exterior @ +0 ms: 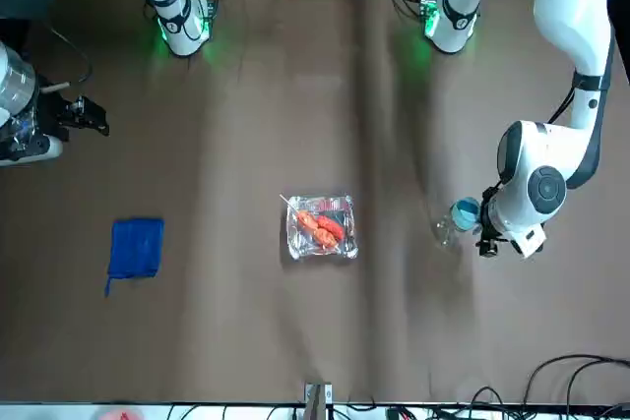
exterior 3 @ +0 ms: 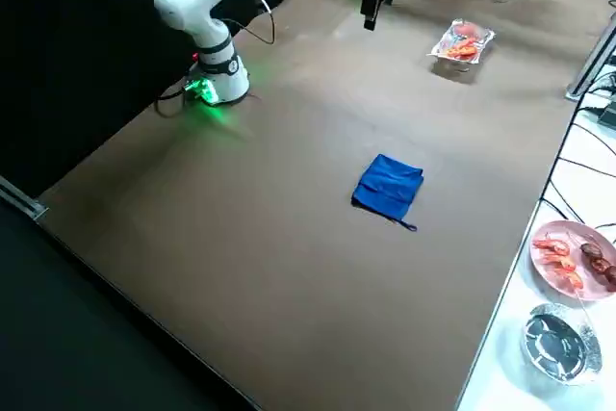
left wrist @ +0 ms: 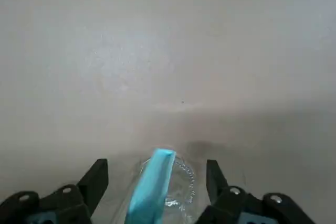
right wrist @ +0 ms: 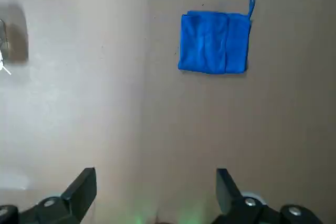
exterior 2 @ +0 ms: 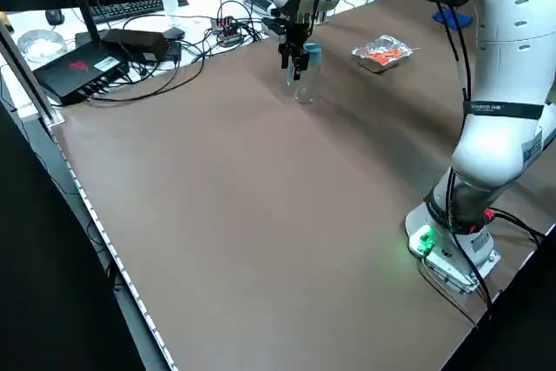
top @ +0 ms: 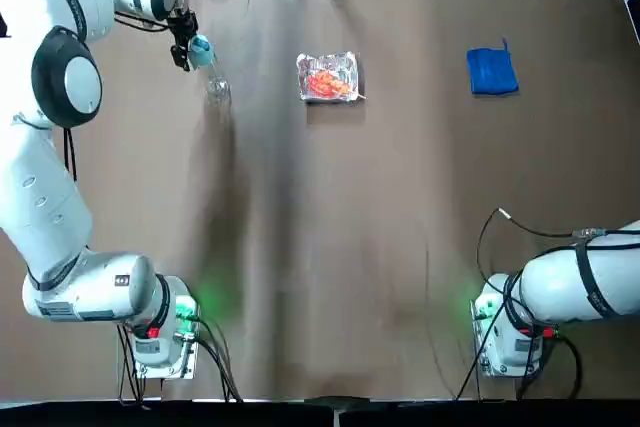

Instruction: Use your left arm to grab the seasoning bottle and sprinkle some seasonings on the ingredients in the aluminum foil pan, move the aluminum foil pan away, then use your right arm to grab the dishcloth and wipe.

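The bottle (top: 210,69) stands far left on the table (top: 330,247), blue cap between the spread fingers of the left hand (top: 186,49), which has not closed on it. To its right, well apart, sits the foil pan (top: 328,76) with its orange-red food (top: 327,84); farther right lies the dishcloth (top: 491,71). The right hand (right wrist: 156,195) hangs spread, high above the table.

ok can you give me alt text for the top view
The left gripper sits at the blue cap of the seasoning bottle near the far left of the brown table, fingers open around it. The aluminum foil pan of orange-red ingredients lies far centre, the dishcloth far right. The right arm's gripper is partly in view at the top right edge.
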Controlling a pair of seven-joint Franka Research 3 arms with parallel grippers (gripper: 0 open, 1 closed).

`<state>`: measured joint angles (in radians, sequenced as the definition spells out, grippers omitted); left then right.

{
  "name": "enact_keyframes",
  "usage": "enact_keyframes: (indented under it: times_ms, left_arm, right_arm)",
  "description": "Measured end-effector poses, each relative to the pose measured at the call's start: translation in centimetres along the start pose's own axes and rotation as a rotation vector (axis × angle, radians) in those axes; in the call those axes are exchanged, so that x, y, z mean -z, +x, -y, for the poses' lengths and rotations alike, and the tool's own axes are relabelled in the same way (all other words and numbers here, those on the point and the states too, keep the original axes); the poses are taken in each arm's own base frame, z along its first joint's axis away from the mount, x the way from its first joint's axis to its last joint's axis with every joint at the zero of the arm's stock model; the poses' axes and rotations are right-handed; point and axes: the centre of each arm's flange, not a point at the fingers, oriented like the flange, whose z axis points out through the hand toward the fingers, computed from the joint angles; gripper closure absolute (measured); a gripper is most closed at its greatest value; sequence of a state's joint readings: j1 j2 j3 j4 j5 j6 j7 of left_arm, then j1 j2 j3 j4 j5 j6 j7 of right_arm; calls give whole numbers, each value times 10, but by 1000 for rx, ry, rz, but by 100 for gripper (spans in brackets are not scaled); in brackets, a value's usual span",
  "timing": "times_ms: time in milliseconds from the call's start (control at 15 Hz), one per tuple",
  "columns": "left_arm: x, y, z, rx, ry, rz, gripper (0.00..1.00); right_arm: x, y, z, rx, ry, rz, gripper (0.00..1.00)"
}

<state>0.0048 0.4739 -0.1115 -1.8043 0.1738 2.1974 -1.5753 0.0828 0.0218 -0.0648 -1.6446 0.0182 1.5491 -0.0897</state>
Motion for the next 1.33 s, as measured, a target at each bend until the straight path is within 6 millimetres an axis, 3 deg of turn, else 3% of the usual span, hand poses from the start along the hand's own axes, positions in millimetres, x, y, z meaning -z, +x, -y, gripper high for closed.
enact_keyframes:
  times_ms: [267,467,600,867,1333]
  left_arm:
    - [0,-1,0,-1,1,0,21]
    - [-1,-2,0,-2,2,0,35]
    - [-1,-2,0,-3,2,1,39]
    - [-1,-2,0,-2,2,1,75]
    - [1,-3,0,-3,-1,2,78]
  right_arm:
    - [0,0,0,0,0,0,0]
    - [0,0,0,0,0,0,0]
    - [0,0,0,0,0,0,0]
    - [0,0,0,0,0,1,0]
    - [0,0,0,0,0,1,0]
